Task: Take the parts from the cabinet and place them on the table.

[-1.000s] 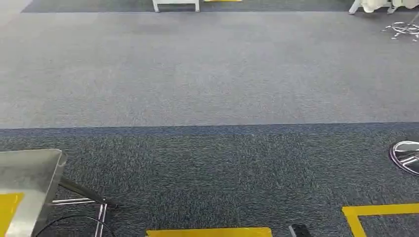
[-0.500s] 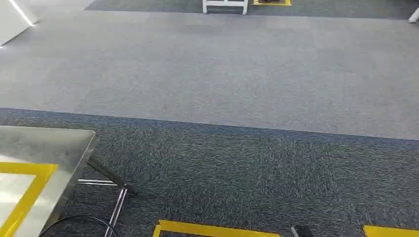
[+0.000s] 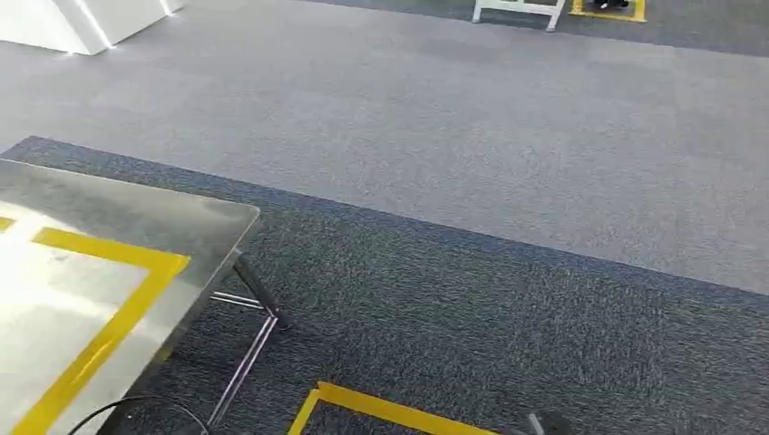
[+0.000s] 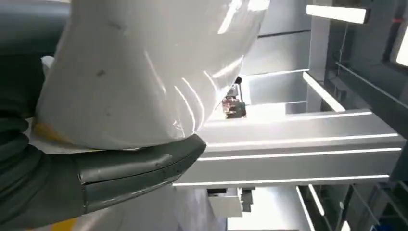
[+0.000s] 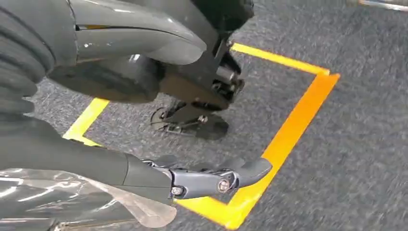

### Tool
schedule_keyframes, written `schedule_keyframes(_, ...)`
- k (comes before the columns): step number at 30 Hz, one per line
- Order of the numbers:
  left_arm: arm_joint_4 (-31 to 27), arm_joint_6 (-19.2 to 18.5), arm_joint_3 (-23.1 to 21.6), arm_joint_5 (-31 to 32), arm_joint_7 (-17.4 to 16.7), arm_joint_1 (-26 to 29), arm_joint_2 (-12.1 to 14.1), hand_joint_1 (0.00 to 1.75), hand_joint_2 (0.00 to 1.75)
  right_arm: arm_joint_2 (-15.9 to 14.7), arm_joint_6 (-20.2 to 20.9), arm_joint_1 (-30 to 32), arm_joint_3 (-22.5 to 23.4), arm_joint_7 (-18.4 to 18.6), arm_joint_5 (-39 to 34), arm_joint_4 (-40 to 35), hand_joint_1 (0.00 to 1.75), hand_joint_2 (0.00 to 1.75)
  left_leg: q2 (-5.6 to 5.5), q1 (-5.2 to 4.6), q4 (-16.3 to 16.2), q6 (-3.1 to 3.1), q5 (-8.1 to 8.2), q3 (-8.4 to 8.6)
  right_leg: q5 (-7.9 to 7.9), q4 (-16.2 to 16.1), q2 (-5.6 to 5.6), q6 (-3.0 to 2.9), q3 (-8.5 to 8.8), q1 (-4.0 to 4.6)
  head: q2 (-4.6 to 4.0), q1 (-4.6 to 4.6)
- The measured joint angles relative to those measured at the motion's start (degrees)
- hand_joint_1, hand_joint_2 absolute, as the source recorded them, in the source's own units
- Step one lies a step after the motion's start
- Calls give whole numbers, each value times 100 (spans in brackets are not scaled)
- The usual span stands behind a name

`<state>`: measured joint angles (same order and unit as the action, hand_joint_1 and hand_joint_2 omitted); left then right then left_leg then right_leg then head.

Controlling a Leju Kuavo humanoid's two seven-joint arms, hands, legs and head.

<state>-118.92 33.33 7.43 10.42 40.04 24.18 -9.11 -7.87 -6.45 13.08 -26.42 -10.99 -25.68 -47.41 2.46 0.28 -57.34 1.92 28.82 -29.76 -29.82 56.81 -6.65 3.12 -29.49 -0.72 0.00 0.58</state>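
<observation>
A large white part in glossy plastic wrap (image 4: 144, 72) fills much of the left wrist view. My left hand (image 4: 96, 178) grips it, with a dark finger curled under its lower edge. In the right wrist view my right hand (image 5: 96, 159) hangs over the carpet, thumb (image 5: 139, 33) and a stretched-out finger (image 5: 211, 180) apart. Crinkled clear plastic (image 5: 82, 199) lies against the underside of that hand; whether it is held is unclear. The steel table (image 3: 136, 217) with a yellow tape outline (image 3: 109, 326) stands at the left of the head view.
Dark and light grey carpet (image 3: 472, 181) stretches ahead. A yellow tape square (image 3: 390, 412) marks the floor near my feet. White furniture (image 3: 82, 23) stands far left and a white frame (image 3: 517, 9) far ahead. Panels with bright light strips lie behind the left hand.
The whole head view has shifted: the camera has turned left. The steel table has come much further into the picture, and the chrome chair base at the right has left it.
</observation>
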Motion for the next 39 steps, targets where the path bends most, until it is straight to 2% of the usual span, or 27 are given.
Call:
schedule_keyframes(1, 0, 0, -2, 13, 2, -15, -2, 175, 175, 0, 0, -6, -5, -4, -9, 0, 0, 175, -46, -3, 4, 29, -18, -24, -153, 180, 355, 11, -69, -9, 0, 18)
schedule_keyframes(2, 0, 0, 0, 22, 2, -32, 2, 175, 175, -7, 0, -4, -15, -7, -26, 0, 0, 175, -111, -5, 3, 59, -37, -51, -392, 585, 548, 10, -249, -11, 0, 23)
schedule_keyframes(4, 0, 9, -17, 40, 2, -38, -5, 175, 175, -24, -17, 36, -55, -4, -67, 2, 0, 175, -246, -29, 1, 95, -65, -103, -776, 1535, 649, 16, -694, 0, 0, 25)
schedule_keyframes(5, 2, 17, -15, 42, 2, -34, -2, 175, 175, -26, -20, 52, -68, -2, -72, 2, 0, 175, -328, -44, -2, 100, -82, -120, -816, 1816, 654, 6, -843, 3, 0, 20)
schedule_keyframes(6, 2, 24, -15, 42, 2, -33, -5, 175, 175, -40, -24, 56, -83, -2, -74, 4, 0, 175, -411, -55, -3, 100, -94, -124, -690, 1774, 658, -13, -831, 7, 0, 20)
schedule_keyframes(8, 0, 33, -15, 57, 2, -34, -5, 175, 175, -48, -24, 44, -103, -2, -76, 4, 0, 175, -571, -69, -5, 89, -108, -116, -178, 974, 722, -71, -449, 15, 0, 20)
schedule_keyframes(9, 0, 57, -15, 77, 2, -37, -5, 175, 175, -53, -24, 38, -107, -4, -83, 4, 0, 175, -644, -69, -6, 79, -114, -112, 68, 443, 855, -111, -192, 16, 0, 23)
schedule_keyframes(10, 2, 92, -17, 101, 2, -38, -7, 175, 175, -66, -26, 29, -112, -4, -101, 4, 0, 175, -692, -64, -8, 63, -124, -123, 73, 115, 1152, -149, -44, 11, 0, 14)
schedule_keyframes(11, 2, 129, -17, 112, 2, -55, -7, 175, 175, -72, -31, 38, -129, -7, -114, 2, 0, 175, -782, -88, -46, 35, -128, -166, 36, -58, 1170, -151, 32, -8, 0, 12)
schedule_keyframes(14, 0, 210, -11, 116, 0, -44, -24, 175, 175, -92, -46, 33, -153, -2, -146, 2, 0, 175, -976, -30, -27, -100, -213, -276, 45, -66, 987, -175, 66, 30, -2, 18)
schedule_keyframes(15, 0, 234, -7, 116, 0, -48, -24, 175, 175, -90, -44, 23, -173, -2, -157, 2, 0, 175, -992, -36, -63, -113, -189, -292, 99, -153, 885, -207, 79, -36, 0, 12)
schedule_keyframes(16, 0, 258, 0, 114, 0, -49, -24, 175, 175, -90, -44, -1, -193, -4, -159, 2, 0, 175, -708, -65, -202, -141, -47, -356, 111, -167, 821, -229, 82, -21, 0, -2)
schedule_keyframes(17, 2, 280, 2, 109, 0, -84, -26, 175, 175, -92, -44, -4, -201, -7, -162, 2, 0, 175, -515, -56, -523, -171, 179, -500, 116, -171, 739, -240, 80, -20, 0, -43)
schedule_keyframes(19, 2, 306, 2, 99, 0, -97, -39, 175, 175, -94, -55, 8, -232, -4, -168, 4, 0, 175, -355, -14, -1404, -226, 597, -874, 107, -168, 566, -252, 75, 4, 0, -30)
schedule_keyframes(20, 4, 313, 11, 98, -2, -92, -39, 175, 175, -98, -66, 7, -236, -4, -168, 7, 0, 175, -332, 6, -1757, -253, 700, -1028, 103, -163, 471, -252, 71, 6, 0, -32)
schedule_keyframes(21, 4, 317, 18, 94, -2, -88, -42, 175, 175, -98, -70, 2, -238, -2, -168, 7, 0, 175, -319, 20, -1771, -271, 631, -1027, 98, -158, 392, -246, 72, 7, 0, -32)
schedule_keyframes(22, 4, 319, 20, 94, 0, -89, -44, 175, 175, -98, -70, -8, -243, -2, -168, 7, 0, 175, -308, 34, -1549, -283, 450, -904, 88, -155, 317, -238, 79, 6, 0, -35)
schedule_keyframes(24, 4, 356, 39, 96, -2, -92, -46, 175, 175, -98, -74, -30, -258, -2, -170, 7, 0, 175, -141, 43, -547, -281, -55, -376, 55, -140, 186, -207, 116, 3, 0, -34)
schedule_keyframes(25, 4, 387, 57, 116, -22, -107, -48, 175, 175, -98, -74, -43, -276, -2, -175, 7, 0, 175, 166, 24, -104, -262, -108, -155, 34, -131, 129, -176, 145, 18, 0, -36)
schedule_keyframes(26, 13, 418, 74, 191, -99, -146, -55, 175, 175, -101, -77, -57, -284, -4, -195, 11, 0, 175, 297, -32, -29, -199, -66, -128, 4, -100, 74, -134, 133, 70, 0, -41)
schedule_keyframes(30, 44, 608, 157, 724, -389, -186, -81, 175, 175, -101, -24, -178, -387, -109, -326, 66, 0, 175, 5, -37, -21, -45, -106, -183, -22, -125, -148, -25, 191, 53, 0, -28)
schedule_keyframes(32, 89, 643, 168, 953, -539, -269, -85, 175, 175, -103, 28, -237, -472, -210, -391, 146, 0, 175, -104, -1, 2, 31, -150, -198, -329, 268, 427, 23, -18, 17, 0, 27)
schedule_keyframes(33, 134, 627, 170, 997, -661, -335, -88, 175, 175, -112, 39, -255, -521, -230, -420, 186, 0, 175, -176, -3, 1, 55, -162, -221, -569, 753, 568, 24, -248, 11, 0, 40)
schedule_keyframes(35, 254, 559, 173, 1113, -894, -412, -66, 175, 175, -136, 74, -251, -601, -258, -459, 260, 0, 175, -334, -20, -4, 78, -178, -255, -902, 1672, 650, 17, -723, 16, 0, 38)
schedule_keyframes(36, 319, 523, 173, 1191, -1014, -437, -44, 175, 175, -142, 92, -254, -636, -267, -479, 282, 0, 175, -414, -27, -5, 78, -185, -259, -869, 1814, 657, 9, -825, 16, 0, 40)
schedule_keyframes(37, 372, 507, 175, 1268, -1102, -477, -26, 175, 175, -155, 96, -269, -676, -275, -496, 302, 0, 175, -500, -30, -5, 72, -190, -255, -668, 1645, 660, -9, -770, 17, 0, 36)
schedule_keyframes(39, 470, 492, 173, 1434, -1309, -596, 24, 175, 175, -171, 107, -319, -737, -293, -520, 326, 0, 175, -660, -30, -12, 56, -199, -242, -71, 632, 763, -54, -331, 12, 0, 40)
